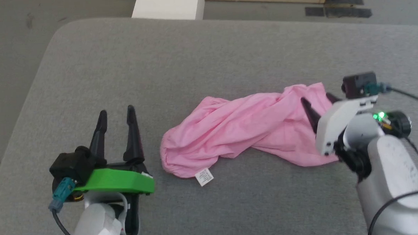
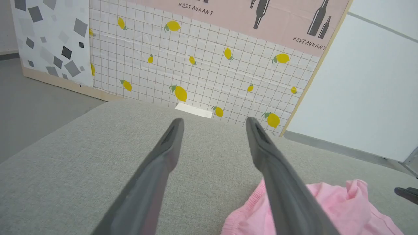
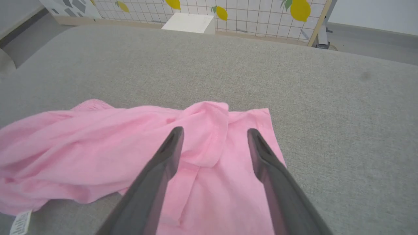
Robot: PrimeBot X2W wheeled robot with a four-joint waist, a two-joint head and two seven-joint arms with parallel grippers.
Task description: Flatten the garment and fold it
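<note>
The garment (image 1: 244,126) is a light pink pair of shorts, twisted and bunched in a long heap on the grey cushioned surface (image 1: 192,54). Its small white label (image 1: 204,176) sticks out at the near left end. My left gripper (image 1: 116,112) stands open to the left of the heap, nothing between its fingers; in the left wrist view the left gripper (image 2: 214,122) has the garment (image 2: 333,202) at its lower right. My right gripper (image 1: 316,100) hovers open over the garment's right end; in the right wrist view the right gripper (image 3: 214,132) straddles a raised fold of the garment (image 3: 202,130).
The grey surface has rounded corners and drops to the floor at the left (image 1: 2,70). A white box (image 1: 170,5) stands beyond the far edge. A lemon-patterned panel (image 2: 202,65) rises behind the surface. Cables trail from the right arm (image 1: 405,94).
</note>
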